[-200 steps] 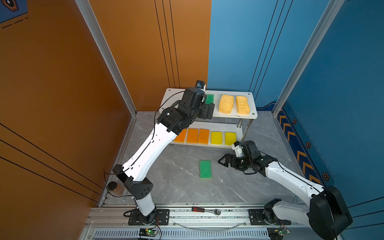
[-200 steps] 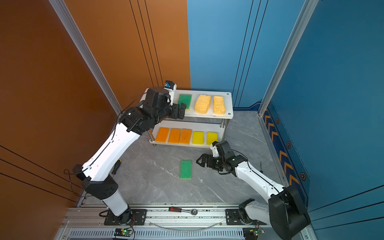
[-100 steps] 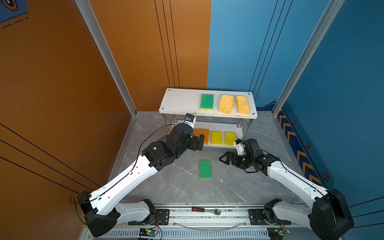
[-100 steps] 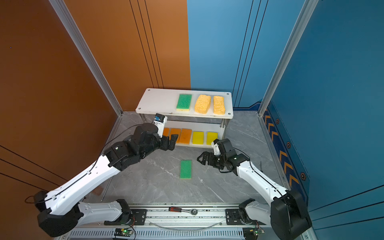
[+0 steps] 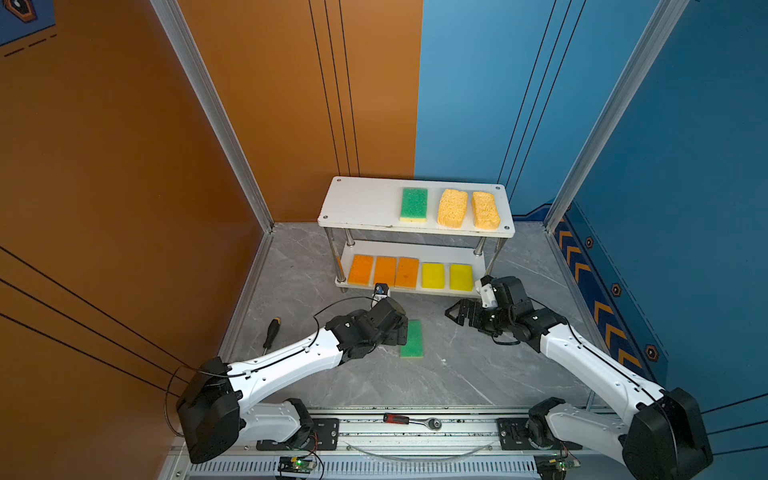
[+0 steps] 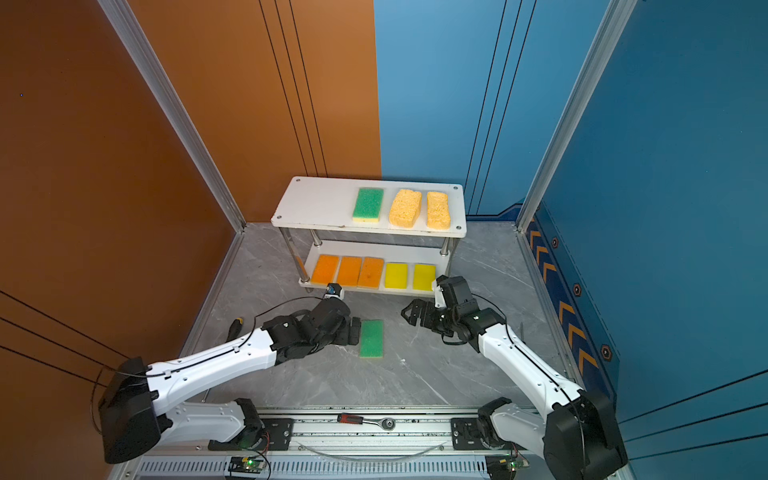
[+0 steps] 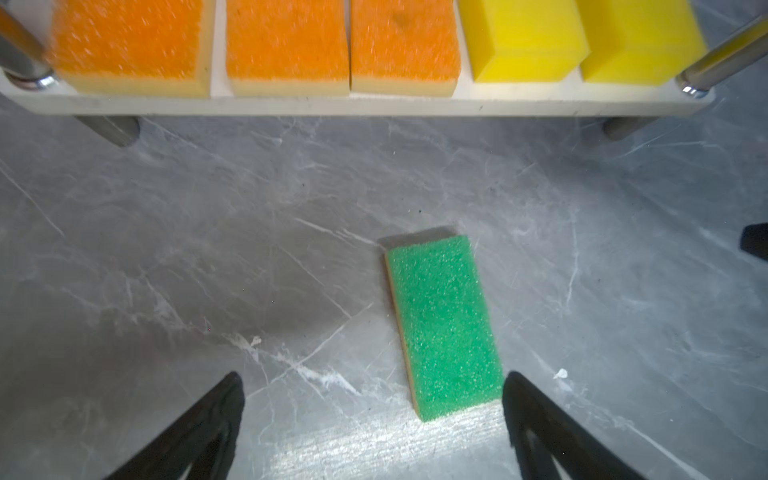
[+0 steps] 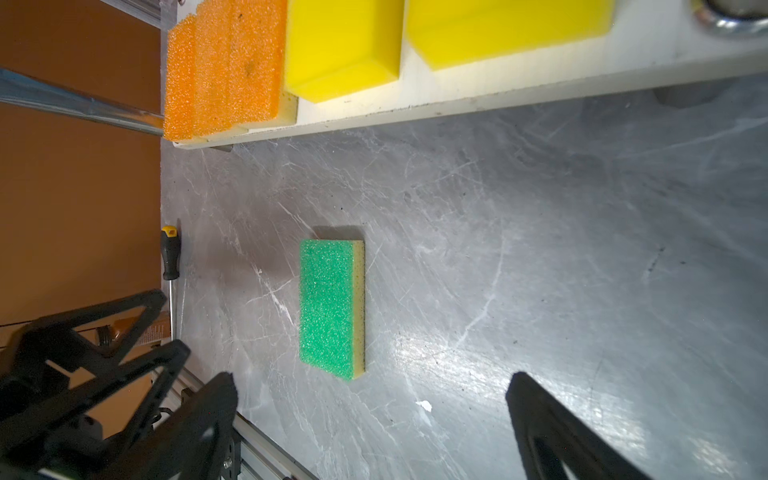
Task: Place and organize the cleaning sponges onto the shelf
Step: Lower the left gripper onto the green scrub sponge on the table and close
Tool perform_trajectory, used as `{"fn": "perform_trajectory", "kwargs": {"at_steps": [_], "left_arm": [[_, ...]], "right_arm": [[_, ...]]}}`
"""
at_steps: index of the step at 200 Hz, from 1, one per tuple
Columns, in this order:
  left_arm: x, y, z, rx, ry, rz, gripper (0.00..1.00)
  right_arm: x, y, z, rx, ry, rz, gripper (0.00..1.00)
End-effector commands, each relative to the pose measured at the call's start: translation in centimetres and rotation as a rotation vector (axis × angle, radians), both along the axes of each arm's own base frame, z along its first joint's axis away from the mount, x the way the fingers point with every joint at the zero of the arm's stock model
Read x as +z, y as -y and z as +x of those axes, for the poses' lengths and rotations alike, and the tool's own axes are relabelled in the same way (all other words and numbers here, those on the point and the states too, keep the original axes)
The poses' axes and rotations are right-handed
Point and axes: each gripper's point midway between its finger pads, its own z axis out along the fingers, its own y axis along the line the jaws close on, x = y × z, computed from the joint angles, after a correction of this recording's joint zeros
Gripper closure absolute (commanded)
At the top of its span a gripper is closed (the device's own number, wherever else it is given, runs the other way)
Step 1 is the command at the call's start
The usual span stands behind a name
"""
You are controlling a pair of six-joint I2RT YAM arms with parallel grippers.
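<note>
The wide-open left gripper (image 7: 372,382) is coming down from the white two-level shelf (image 5: 361,203) to the last green-topped foam sponge (image 5: 412,338), lying mid-frame on the grey floor (image 5: 457,374), while the open right gripper (image 5: 459,314) is waiting nearby.

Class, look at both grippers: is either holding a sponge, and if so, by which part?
Nothing is held. The left gripper and the right gripper both stand open; the green sponge lies loose on the table, ungripped.
</note>
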Motion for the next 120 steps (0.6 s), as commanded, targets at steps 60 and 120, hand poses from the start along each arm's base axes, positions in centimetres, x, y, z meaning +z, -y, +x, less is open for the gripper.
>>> {"fn": "perform_trajectory", "kwargs": {"at_steps": [60, 120], "left_arm": [[-4.1, 2.6, -0.9, 0.051, -0.099, -0.042, 0.02], [-4.4, 1.4, -1.3, 0.084, -0.092, -0.054, 0.02]], "right_arm": [[-3.2, 2.3, -0.8, -0.073, -0.077, -0.166, 0.0], [-6.0, 1.3, -1.9, -0.047, -0.052, -0.409, 0.0]]}}
